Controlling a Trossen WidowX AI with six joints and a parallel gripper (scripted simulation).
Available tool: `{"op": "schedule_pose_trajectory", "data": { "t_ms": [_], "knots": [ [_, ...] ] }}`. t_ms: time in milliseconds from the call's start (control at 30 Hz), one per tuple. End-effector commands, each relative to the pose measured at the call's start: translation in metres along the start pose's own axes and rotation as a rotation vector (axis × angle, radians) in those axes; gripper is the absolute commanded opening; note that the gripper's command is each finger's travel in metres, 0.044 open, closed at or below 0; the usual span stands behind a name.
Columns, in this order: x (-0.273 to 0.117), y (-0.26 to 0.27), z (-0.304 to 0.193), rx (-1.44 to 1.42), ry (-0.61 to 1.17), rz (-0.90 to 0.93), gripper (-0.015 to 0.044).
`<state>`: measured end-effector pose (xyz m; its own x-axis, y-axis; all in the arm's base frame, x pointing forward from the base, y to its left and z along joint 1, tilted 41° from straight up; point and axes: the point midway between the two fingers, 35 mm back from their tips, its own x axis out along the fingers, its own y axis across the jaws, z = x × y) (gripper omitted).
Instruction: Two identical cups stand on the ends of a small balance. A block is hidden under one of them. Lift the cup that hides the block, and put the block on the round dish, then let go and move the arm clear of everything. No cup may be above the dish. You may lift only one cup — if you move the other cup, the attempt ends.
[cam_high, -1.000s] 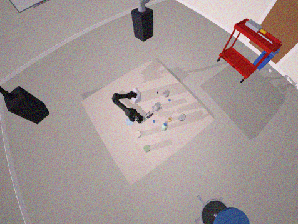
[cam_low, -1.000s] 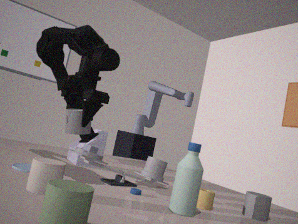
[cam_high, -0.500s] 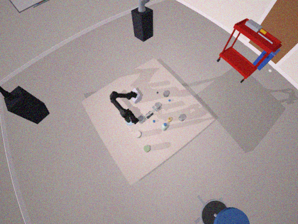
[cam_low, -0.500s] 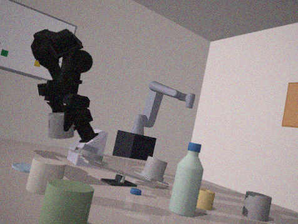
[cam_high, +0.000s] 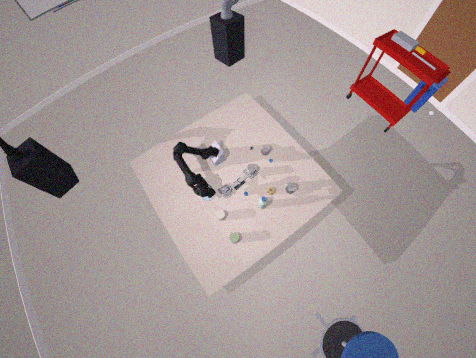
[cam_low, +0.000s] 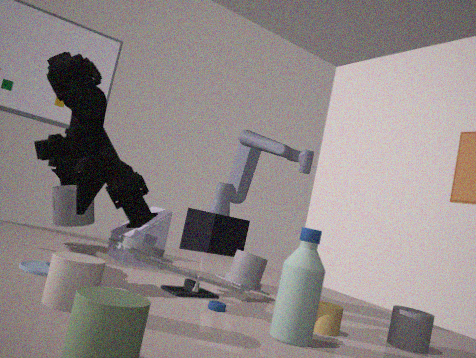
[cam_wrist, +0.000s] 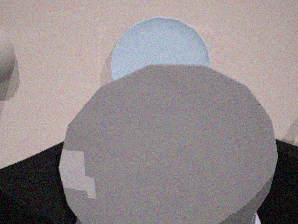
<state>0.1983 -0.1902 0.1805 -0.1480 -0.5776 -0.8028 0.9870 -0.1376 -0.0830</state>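
Observation:
My gripper (cam_high: 212, 194) is shut on a grey cup (cam_low: 73, 205) (cam_wrist: 170, 145) and holds it above the table. The cup fills most of the wrist view and hides the near part of the light blue round dish (cam_high: 207, 199) (cam_low: 34, 268) (cam_wrist: 160, 42). I cannot tell whether the cup overlaps the dish from above. The other grey cup (cam_high: 251, 170) (cam_low: 250, 269) stands on the far end of the balance (cam_high: 239, 184) (cam_low: 172, 290), tilted with the beam. I cannot make out the block in any view.
A cream cylinder (cam_high: 222, 214) (cam_low: 75, 280) and a green cylinder (cam_high: 235, 237) (cam_low: 107, 320) stand near the dish side. A green bottle (cam_high: 262, 202) (cam_low: 297, 295), a yellow cylinder (cam_low: 329, 319), a dark grey cylinder (cam_high: 292, 188) (cam_low: 411, 329) and a small blue disc (cam_low: 217, 306) stand beyond the balance.

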Motion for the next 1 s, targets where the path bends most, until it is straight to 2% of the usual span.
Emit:
{"op": "schedule_pose_trajectory", "data": {
  "t_ms": [0,967],
  "knots": [
    [0.002,-0.011,0.007,0.004,-0.001,0.013,0.0000],
    [0.023,-0.086,0.037,0.001,-0.051,0.020,0.0000]
  ]
}}
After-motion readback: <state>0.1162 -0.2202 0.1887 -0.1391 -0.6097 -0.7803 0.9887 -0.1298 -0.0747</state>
